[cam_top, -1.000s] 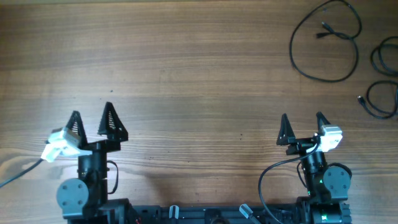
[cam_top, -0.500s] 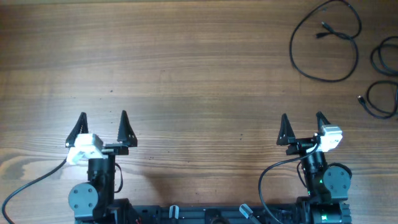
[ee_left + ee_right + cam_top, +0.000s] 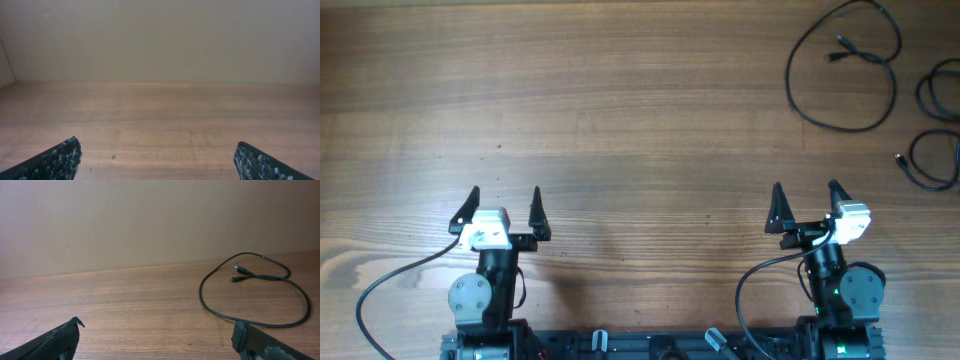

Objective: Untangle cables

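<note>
We see a broad wood-grain counter [image 3: 620,100] filling the overhead view, with a plain beige wall [image 3: 160,35] behind it in the wrist views. At the near edge stand the left arm [image 3: 480,295] and the right arm [image 3: 840,285], each with a white block at the wrist.

The left tool [image 3: 504,198] is spread wide and pinches nothing. Its wrist view shows dark fingertips [image 3: 55,160] at the lower corners and only wood between them. The right tool [image 3: 805,193] is spread just as wide and also holds nothing.

The cables lie at the far right corner of the counter, well apart from both tools. The largest is a looped cord [image 3: 845,129], thin and black, laid in one open ring with its plug ends near the top. The right wrist view shows it [image 3: 243,270] ahead and to the right. At the right edge lie an upper coil [image 3: 923,92] and a lower coil [image 3: 917,170], both cut off by the frame. We cannot tell whether these two touch.
</note>
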Robot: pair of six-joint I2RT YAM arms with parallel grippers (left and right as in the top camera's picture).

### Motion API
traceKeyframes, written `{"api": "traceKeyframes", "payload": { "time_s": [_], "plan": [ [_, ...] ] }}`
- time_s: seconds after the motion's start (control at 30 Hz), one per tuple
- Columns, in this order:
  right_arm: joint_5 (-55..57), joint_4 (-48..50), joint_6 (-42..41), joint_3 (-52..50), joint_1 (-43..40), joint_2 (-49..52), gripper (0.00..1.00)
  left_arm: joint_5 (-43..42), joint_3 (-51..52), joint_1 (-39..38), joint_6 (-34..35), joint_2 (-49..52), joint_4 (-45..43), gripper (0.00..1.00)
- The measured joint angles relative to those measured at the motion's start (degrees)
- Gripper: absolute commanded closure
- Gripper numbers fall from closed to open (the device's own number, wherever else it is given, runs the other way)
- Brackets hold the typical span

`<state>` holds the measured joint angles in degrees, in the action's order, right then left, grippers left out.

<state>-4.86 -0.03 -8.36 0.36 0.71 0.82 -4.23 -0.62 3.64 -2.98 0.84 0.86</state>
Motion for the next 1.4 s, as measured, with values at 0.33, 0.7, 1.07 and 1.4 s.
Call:
{"api": "traceKeyframes", "payload": {
  "time_s": [0.33,0.7,1.07,1.4],
  "plan": [
    [0.00,0.00,0.00,0.00,0.00,0.00,0.00,0.02,0.04,0.00,1.60,-0.04,2.95,0.00],
    [0.02,0.00,0.00,0.00,0.00,0.00,0.00,0.02,0.04,0.00,1.79,-0.04,2.95,0.00],
    [0.00,0.00,0.00,0.00,0.00,0.00,0.00,0.02,0.04,0.00,1.79,-0.04,2.95,0.00],
    [0.00,0.00,0.00,0.00,0.00,0.00,0.00,0.02,0.04,0.00,1.79,-0.04,2.95,0.00]
  ]
}}
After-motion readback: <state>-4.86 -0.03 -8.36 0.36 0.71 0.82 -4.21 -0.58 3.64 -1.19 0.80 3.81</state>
